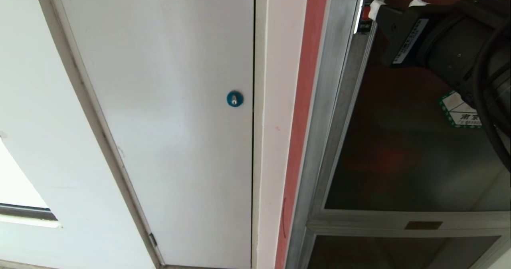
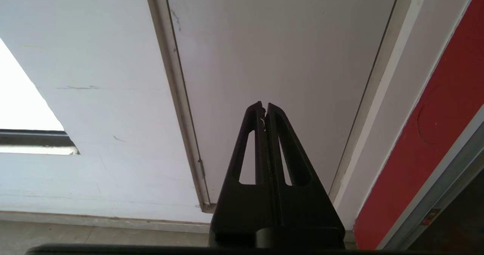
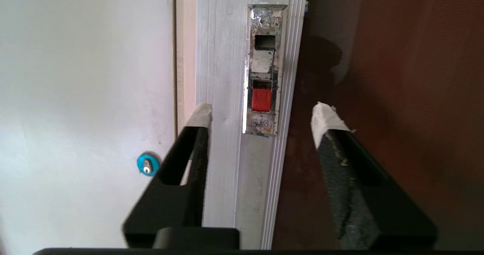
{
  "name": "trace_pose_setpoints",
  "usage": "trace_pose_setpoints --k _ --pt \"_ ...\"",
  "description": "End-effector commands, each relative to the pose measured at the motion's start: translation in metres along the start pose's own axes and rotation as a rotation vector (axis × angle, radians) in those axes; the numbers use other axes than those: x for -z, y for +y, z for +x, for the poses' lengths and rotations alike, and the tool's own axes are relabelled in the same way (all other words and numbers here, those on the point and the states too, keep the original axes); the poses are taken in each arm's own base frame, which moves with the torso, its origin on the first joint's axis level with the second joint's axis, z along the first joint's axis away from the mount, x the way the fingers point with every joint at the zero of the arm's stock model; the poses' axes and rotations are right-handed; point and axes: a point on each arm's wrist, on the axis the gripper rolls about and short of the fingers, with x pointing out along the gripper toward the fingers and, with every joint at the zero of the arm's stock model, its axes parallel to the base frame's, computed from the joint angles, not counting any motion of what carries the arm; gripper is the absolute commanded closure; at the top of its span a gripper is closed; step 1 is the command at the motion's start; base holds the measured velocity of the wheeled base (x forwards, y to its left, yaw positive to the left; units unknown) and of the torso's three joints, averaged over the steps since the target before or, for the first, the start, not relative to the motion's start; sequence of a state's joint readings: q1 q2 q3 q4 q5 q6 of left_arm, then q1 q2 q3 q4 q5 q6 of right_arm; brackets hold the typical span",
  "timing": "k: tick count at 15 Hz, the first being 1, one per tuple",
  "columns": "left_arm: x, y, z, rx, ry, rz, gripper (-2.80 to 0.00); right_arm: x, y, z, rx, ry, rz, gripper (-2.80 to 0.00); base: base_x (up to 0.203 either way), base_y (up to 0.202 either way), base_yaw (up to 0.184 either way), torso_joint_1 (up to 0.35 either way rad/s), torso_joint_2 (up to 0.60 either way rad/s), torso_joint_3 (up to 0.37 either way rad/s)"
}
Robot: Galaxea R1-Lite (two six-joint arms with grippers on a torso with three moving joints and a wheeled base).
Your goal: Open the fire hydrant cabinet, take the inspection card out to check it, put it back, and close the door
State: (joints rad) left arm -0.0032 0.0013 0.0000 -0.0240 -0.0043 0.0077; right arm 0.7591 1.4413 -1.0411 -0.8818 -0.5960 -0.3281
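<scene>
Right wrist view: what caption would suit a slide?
Open right gripper faces the red latch on the closed door.

The right arm [image 1: 451, 41] is a chunky matte-black housing with small screws, a white-and-blue label strip along its side, and a thick black cable looping past it. The right gripper [image 3: 261, 115] has black triangular fingers with cut-out windows, rough dark pads and white tape on the tips. The left gripper [image 2: 264, 107] is plain black, with the same slotted fingers.
</scene>
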Motion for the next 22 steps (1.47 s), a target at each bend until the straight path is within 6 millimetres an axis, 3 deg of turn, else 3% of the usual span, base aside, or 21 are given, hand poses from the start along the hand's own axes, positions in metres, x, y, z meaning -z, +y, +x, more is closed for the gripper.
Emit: trace_pose_setpoints --k 1,16,17,18,22 --pt "0.003 0.0 0.001 0.0 0.012 0.0 0.0 0.007 0.008 0.009 0.009 -0.004 -0.001 -2.8 0.0 0.0 0.0 0.0 0.0 0.0" --pt "0.003 0.0 0.001 0.0 0.012 0.0 0.0 0.006 0.014 0.044 0.143 -0.017 -0.017 -2.8 0.0 0.0 0.0 0.0 0.0 0.0" --pt "0.003 0.0 0.001 0.0 0.012 0.0 0.0 0.008 0.012 0.047 0.154 -0.015 -0.024 -0.15 0.0 0.0 0.0 0.0 0.0 0.0" --pt "0.003 0.0 0.001 0.0 0.012 0.0 0.0 0.01 0.01 0.049 0.163 -0.014 -0.028 0.0 0.0 0.0 0.0 0.0 0.0 0.0" --pt "0.003 0.0 0.001 0.0 0.012 0.0 0.0 0.008 0.01 0.052 0.169 -0.022 -0.027 0.0 0.0 0.0 0.0 0.0 0.0 0.0"
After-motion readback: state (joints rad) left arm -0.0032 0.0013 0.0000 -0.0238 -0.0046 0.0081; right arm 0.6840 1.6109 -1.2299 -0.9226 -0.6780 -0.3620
